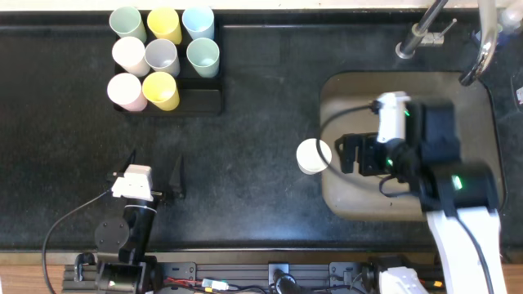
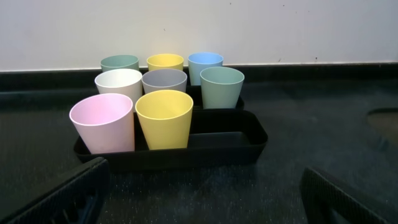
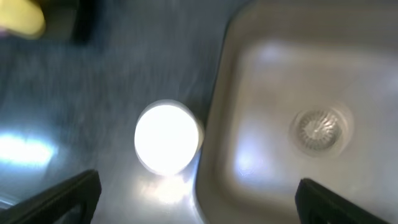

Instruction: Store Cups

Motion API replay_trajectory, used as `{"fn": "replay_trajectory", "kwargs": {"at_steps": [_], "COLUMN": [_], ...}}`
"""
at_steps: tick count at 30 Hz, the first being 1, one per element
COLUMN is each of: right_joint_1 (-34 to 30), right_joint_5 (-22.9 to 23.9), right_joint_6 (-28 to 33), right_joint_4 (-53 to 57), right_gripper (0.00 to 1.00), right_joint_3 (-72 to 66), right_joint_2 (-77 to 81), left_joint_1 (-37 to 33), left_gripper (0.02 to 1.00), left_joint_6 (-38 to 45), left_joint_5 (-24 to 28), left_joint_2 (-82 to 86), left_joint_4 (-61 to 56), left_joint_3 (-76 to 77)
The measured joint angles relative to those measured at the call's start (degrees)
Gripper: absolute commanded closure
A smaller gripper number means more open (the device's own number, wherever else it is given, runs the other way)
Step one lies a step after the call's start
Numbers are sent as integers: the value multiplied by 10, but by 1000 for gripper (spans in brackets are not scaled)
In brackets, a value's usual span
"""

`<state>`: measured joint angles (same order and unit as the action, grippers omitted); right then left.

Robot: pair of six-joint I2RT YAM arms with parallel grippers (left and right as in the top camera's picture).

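Sitting on the counter just beside the sink (image 1: 359, 206) was a lone white cup (image 1: 313, 155), right gripper (image 3: 199, 205) spread wide over it, while eight cups (image 2: 163, 118) filled the black tray (image 2: 230, 134), left gripper (image 2: 199, 193) gaping open facing it.

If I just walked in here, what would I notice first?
Probably the bunch of colourful cups packed in the black tray at the far left of the dark counter. Then the lone white cup beside the sink, with the right gripper close by, its fingers spread open.
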<state>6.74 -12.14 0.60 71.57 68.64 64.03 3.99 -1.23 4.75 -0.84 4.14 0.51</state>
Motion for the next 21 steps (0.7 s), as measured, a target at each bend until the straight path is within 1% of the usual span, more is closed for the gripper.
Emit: {"fn": "replay_trajectory", "kwargs": {"at_steps": [4,9,13,16,21], "right_joint_1": [0,0,2,8,18], "right_joint_5": [-24,-35,-36,-33,-14], "right_joint_6": [-4,-6,-6,-6,-6], "right_joint_4": [38,42,44,43,17], "right_gripper": [7,3,3,29,86], "right_joint_3": [1,1,1,2,2], "right_joint_2": [85,155,191,212,245], "left_joint_1": [0,0,0,0,0], "left_gripper": [18,18,18,18,18], "left_joint_6": [0,0,0,0,0], "left_joint_5": [0,0,0,0,0], "left_joint_2": [0,0,0,0,0], "left_joint_4": [0,0,0,0,0], "left_joint_3": [0,0,0,0,0]}}
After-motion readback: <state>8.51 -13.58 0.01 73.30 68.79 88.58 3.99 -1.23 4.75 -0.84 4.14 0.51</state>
